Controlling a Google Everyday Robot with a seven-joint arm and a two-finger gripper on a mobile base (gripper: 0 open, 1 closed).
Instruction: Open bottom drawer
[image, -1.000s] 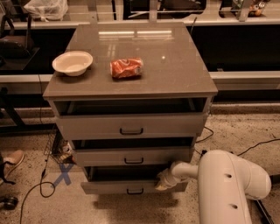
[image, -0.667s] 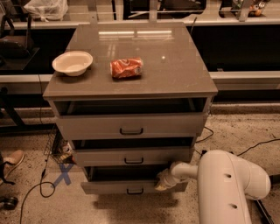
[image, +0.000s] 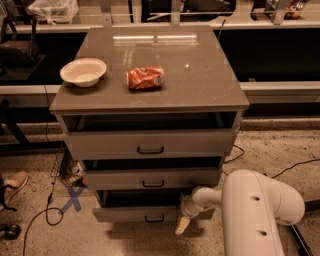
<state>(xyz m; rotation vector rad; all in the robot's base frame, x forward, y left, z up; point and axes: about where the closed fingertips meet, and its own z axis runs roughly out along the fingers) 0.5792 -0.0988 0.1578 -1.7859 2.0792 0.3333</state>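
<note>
- Three grey-beige drawers sit stacked in a grey-brown cabinet (image: 200, 75) with a flat, glossy top, and each is pulled out a little, showing a dark gap above its front.
- Lowest of them is the bottom drawer (image: 125, 214), the narrowest and shortest, close to the speckled floor; its flat front stands nearer than the fronts above it, and its small black bar handle (image: 154, 218) sits at the middle.
- Above it are the mid-sized drawer (image: 115, 179) and the widest top drawer (image: 105, 144), each with its own black handle.
- At the right end of the bottom drawer's front, low and near the floor, is the tan-tipped gripper (image: 182, 226), with its tip pointing down; whether it is open or closed, or has hold of anything, I cannot tell.
- Behind the gripper, the bulky white robot arm (image: 260, 215) fills the near right corner.
- On the cabinet top, a shallow white bowl (image: 83, 71) rests at the left, and a crumpled red can (image: 145, 77) lies just to its right, apart from it.
- On the floor at the left are a blue tape cross (image: 73, 198), a looping black cable (image: 35, 225) and a tan shoe (image: 17, 181).
</note>
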